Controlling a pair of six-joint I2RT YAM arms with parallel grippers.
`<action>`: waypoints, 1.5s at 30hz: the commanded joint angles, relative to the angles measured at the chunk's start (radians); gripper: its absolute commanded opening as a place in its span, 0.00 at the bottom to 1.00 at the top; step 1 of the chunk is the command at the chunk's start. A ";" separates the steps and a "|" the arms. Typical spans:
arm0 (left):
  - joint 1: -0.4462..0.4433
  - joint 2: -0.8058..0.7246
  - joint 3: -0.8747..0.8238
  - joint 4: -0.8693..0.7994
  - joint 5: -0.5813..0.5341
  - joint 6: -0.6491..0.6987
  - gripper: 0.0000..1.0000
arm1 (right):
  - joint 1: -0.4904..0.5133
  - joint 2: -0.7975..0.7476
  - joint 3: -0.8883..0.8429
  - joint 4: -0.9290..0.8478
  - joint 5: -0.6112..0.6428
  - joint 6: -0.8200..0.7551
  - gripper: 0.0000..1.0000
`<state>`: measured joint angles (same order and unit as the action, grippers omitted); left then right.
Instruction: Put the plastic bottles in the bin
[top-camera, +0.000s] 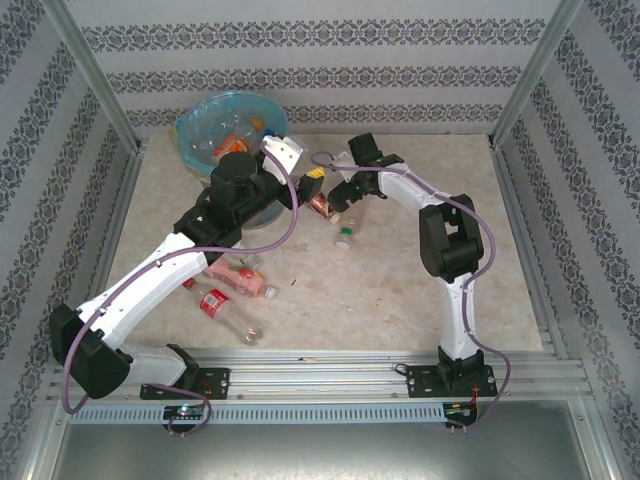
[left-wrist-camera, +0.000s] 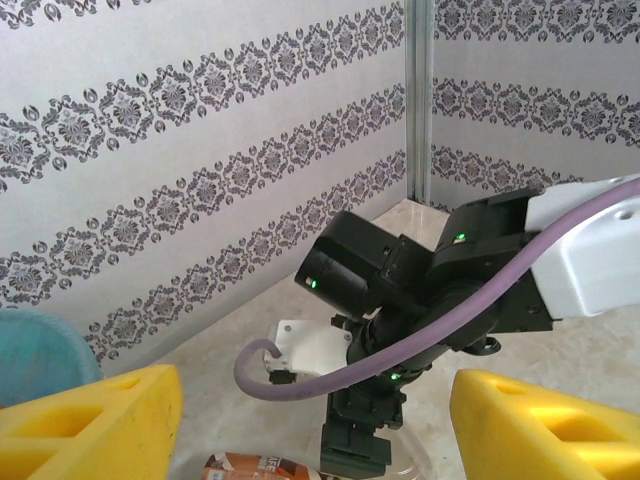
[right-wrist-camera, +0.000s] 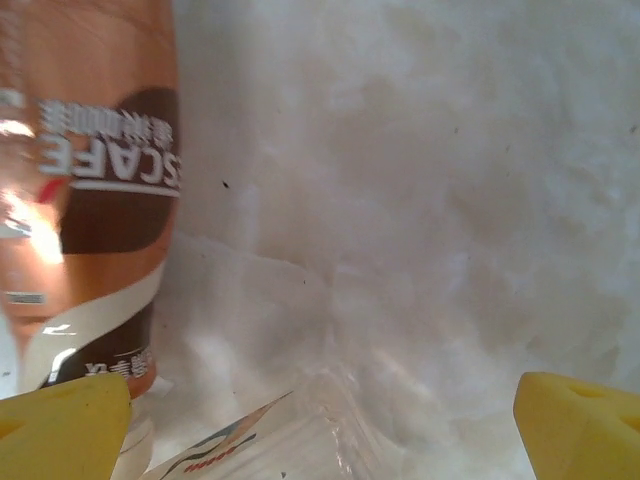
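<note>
1. Top external view: the bin sits upper left of the frame with several plastic bottles already in it. More lie loose on the worktop: a brown-labelled bottle and a clear bottle at centre, a pink bottle and a red-labelled bottle lower left. The left tool hangs just right of the bin and the right tool over the centre pair
2. Left wrist view: the left tool's yellow fingers are spread with nothing pinched. The brown-labelled bottle peeks in at the bottom edge, and the right arm stands close ahead at centre, likely in the way
3. Right wrist view: the right tool is spread wide and empty, with the brown-labelled bottle along the left side and the clear bottle low centre
4. The bottles look empty, so probably light, thin-walled, slick and apt to roll. A hold across the labelled mid-body seems safest, though the neighbouring bottle crowds it
</note>
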<state>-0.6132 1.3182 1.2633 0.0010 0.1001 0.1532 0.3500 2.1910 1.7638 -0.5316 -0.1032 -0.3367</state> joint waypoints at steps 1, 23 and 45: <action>0.010 0.003 0.021 0.008 -0.004 0.020 0.72 | -0.028 -0.021 -0.023 -0.042 0.027 0.079 0.98; 0.026 0.008 -0.025 0.053 0.004 -0.004 0.74 | -0.034 -0.473 -0.545 -0.015 -0.270 0.349 0.93; 0.039 0.000 -0.036 0.053 0.002 -0.006 0.74 | 0.054 -0.302 -0.454 -0.067 0.048 0.076 0.98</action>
<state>-0.5869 1.3251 1.2381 0.0162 0.1005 0.1528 0.4114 1.8755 1.3090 -0.5648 -0.0620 -0.2169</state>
